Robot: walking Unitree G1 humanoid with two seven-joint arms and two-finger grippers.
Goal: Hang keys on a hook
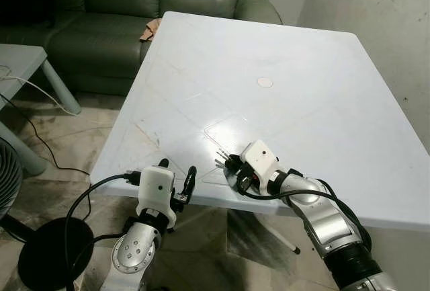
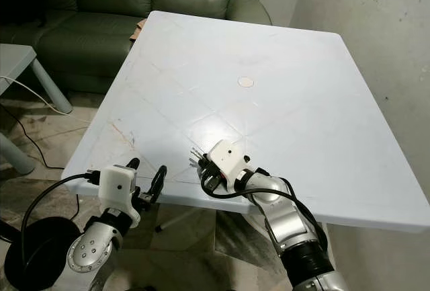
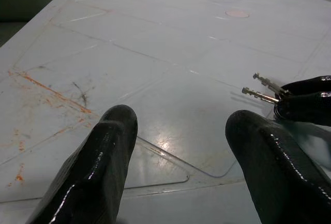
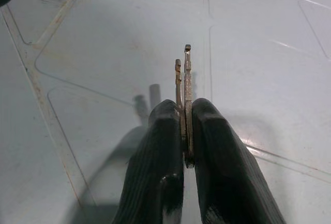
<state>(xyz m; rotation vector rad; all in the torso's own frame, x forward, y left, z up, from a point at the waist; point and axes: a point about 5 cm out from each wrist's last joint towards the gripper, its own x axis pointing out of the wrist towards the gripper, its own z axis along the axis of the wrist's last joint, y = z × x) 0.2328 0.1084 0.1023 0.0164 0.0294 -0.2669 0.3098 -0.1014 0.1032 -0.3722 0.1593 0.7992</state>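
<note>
Jaws pinched, the right gripper holds two thin metal keys near the white table's front edge; the left gripper gapes beside that edge.

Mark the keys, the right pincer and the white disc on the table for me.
keys [image 4: 182, 87], right wrist view, on the blades.
right pincer [image 4: 186, 111], right wrist view, between its fingertips.
white disc [image 1: 265, 82], left eye view, on its centre.
</note>
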